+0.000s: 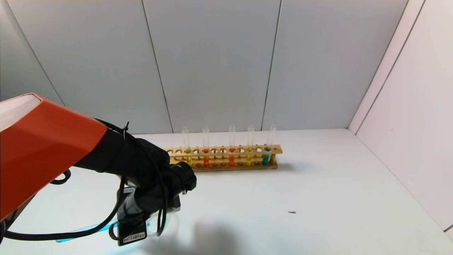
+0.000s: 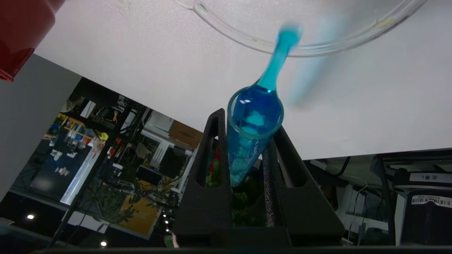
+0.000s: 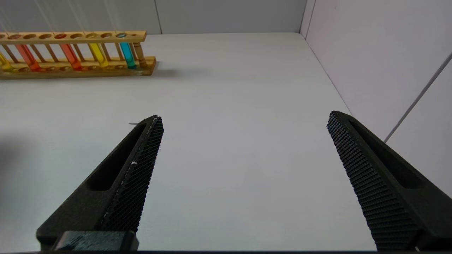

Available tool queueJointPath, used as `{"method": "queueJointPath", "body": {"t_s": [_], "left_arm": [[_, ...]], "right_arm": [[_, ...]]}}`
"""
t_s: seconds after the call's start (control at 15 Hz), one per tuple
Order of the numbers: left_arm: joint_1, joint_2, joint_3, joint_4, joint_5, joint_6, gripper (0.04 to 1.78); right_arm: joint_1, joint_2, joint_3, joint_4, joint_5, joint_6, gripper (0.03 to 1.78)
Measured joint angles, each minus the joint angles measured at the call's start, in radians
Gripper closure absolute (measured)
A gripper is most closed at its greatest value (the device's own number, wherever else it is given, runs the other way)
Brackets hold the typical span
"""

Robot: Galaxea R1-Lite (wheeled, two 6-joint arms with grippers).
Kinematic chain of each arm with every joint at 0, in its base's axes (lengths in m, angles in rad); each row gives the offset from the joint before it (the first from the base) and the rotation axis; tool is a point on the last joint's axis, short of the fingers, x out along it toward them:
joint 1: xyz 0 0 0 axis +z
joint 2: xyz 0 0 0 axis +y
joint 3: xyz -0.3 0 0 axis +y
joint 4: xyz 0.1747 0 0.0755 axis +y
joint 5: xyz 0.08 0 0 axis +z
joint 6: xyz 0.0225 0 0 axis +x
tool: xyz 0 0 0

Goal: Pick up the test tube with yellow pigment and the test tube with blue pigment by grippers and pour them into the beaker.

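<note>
My left gripper (image 2: 249,121) is shut on a test tube with blue pigment (image 2: 252,134), tilted with its mouth toward the beaker (image 2: 317,51). A blue stream (image 2: 279,56) runs from the mouth over the beaker's clear rim. In the head view the left arm (image 1: 148,198) hangs low at the front left, with the blue tube (image 1: 102,227) under it and the beaker (image 1: 173,223) mostly hidden. A test tube with yellow pigment (image 1: 249,156) stands in the wooden rack (image 1: 226,166); it also shows in the right wrist view (image 3: 97,53). My right gripper (image 3: 243,118) is open and empty over bare table.
The rack also holds a second yellow tube (image 1: 187,156), two orange-red tubes (image 1: 206,157) and a blue-green tube (image 1: 266,156). A dark red cup (image 2: 21,31) stands beside the beaker. A small dark speck (image 1: 292,212) lies on the table. Walls close the back and right.
</note>
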Motion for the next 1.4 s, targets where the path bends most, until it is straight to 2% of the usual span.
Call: {"method": "queueJointPath", "body": {"t_s": [0.33,0.73,1.0,1.4], "left_arm": [[-0.002,0.011,-0.010,0.008,0.000,0.000,1.51],[-0.009,0.024,-0.061,0.138,0.006,-0.003,1.51],[-0.011,0.044,-0.094,0.151,0.006,-0.003,1.51],[-0.014,0.086,-0.180,0.252,0.014,-0.006,1.51]], "right_arm": [[0.000,0.000,0.000,0.000,0.000,0.000,0.11],[0.000,0.000,0.000,0.000,0.000,0.000,0.11],[0.000,0.000,0.000,0.000,0.000,0.000,0.11],[0.000,0.000,0.000,0.000,0.000,0.000,0.11]]}}
